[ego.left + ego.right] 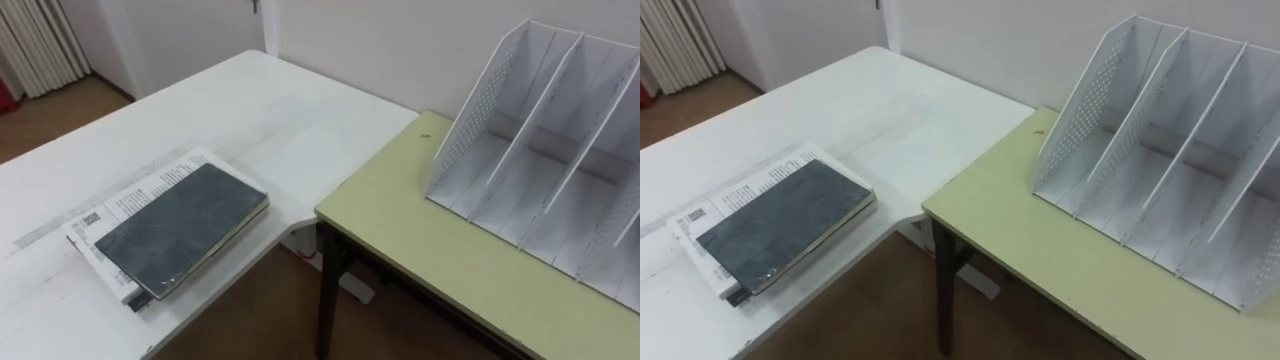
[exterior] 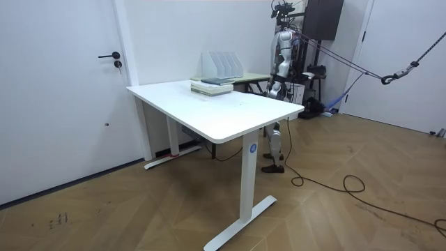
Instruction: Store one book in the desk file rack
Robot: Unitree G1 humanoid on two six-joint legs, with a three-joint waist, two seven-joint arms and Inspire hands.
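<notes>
A dark grey book (image 1: 180, 226) lies flat on top of a white printed book (image 1: 120, 200), stacked near the white table's (image 1: 250, 110) corner; the stack (image 2: 212, 86) also shows in the room view. A white file rack (image 1: 545, 140) with several upright slots stands on the green desk (image 1: 450, 250), its slots empty and facing me. I stand at the far side of both tables, beside the green desk. My left hand (image 2: 272, 88) and right hand (image 2: 288, 89) hang low by my hips, away from the books.
The white table's corner meets the green desk by the desk's dark leg (image 1: 328, 290). A wall (image 1: 400, 40) runs behind the rack. In the room view a door (image 2: 63, 84) is at the left.
</notes>
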